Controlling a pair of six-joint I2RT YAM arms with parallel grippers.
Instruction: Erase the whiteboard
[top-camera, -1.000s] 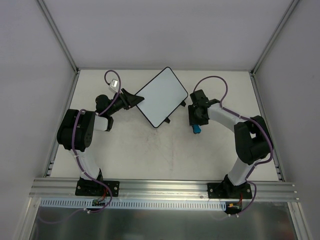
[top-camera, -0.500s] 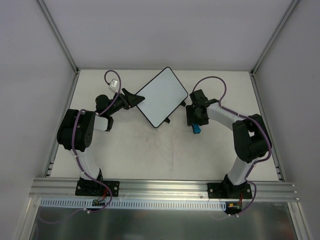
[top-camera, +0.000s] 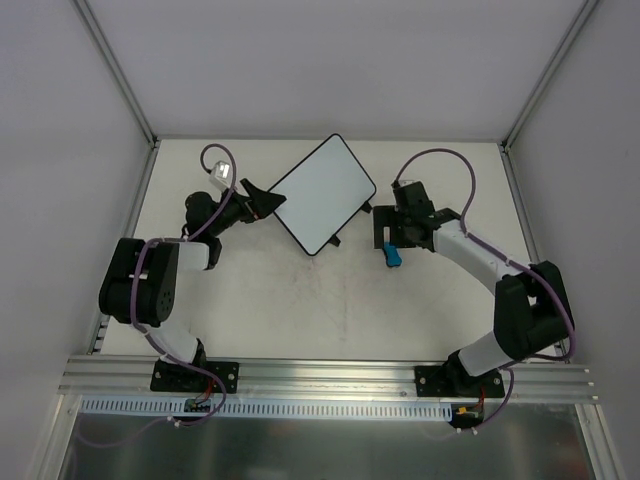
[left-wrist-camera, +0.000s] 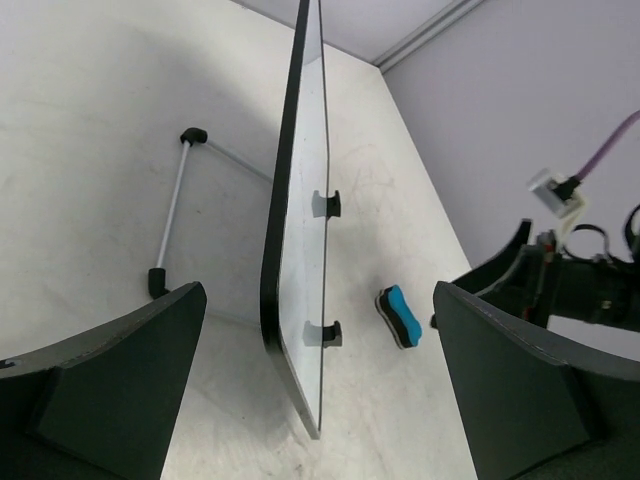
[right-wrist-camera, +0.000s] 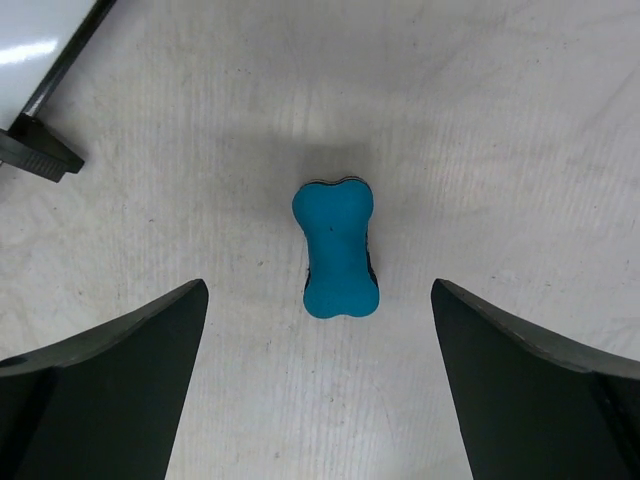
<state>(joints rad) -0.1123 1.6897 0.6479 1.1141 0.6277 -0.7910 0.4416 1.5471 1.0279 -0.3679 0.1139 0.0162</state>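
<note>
The whiteboard (top-camera: 322, 195) stands slanted at the back middle of the table, and its face shows plain white. In the left wrist view the whiteboard (left-wrist-camera: 312, 150) is seen edge-on, with two black tabs on it. My left gripper (top-camera: 261, 200) is open, its jaws standing wide on either side of the board's near-left corner without touching it (left-wrist-camera: 320, 300). A blue bone-shaped eraser (top-camera: 393, 257) lies on the table right of the board. My right gripper (top-camera: 393, 242) hovers over that eraser (right-wrist-camera: 337, 248), open (right-wrist-camera: 320, 288), both fingers well apart from it.
A thin wire stand (left-wrist-camera: 170, 220) shows behind the board. A board corner with one black tab (right-wrist-camera: 35, 150) sits at the upper left of the right wrist view. Metal frame posts (top-camera: 115, 70) and grey walls close in the table at the back and sides.
Both grippers have opened wide. The right one has let go of the eraser, which lies where it was. Both arms' elbows have swung outward.
</note>
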